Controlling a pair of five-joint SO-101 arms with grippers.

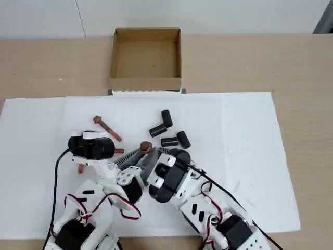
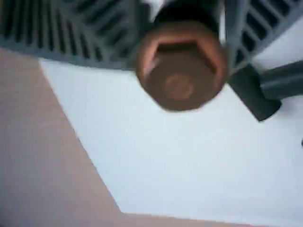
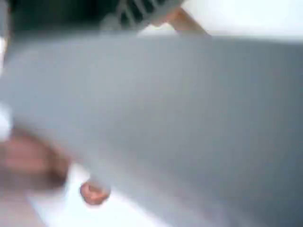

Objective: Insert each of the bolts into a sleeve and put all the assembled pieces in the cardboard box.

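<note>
High view: cardboard box point(image 1: 145, 83), 4 sleeves point(image 1: 157, 130) nr it.

A light wooden table point(image 1: 302, 67) carries a large white paper sheet point(image 1: 250, 156) spread flat across its middle, with bare wood showing on every side. In the left wrist view the sheet's point(image 2: 189, 165) edge crosses the table's point(image 2: 42, 165) tan surface. A white wall point(image 1: 208, 15) stands behind.

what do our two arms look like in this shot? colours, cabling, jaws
Both alike: white shells, black servo blocks, grey slotted jaws. Left arm trails looping red, white and black wires plus a thick black cable. Right arm has a black cable along it and red wires near its base.
</note>
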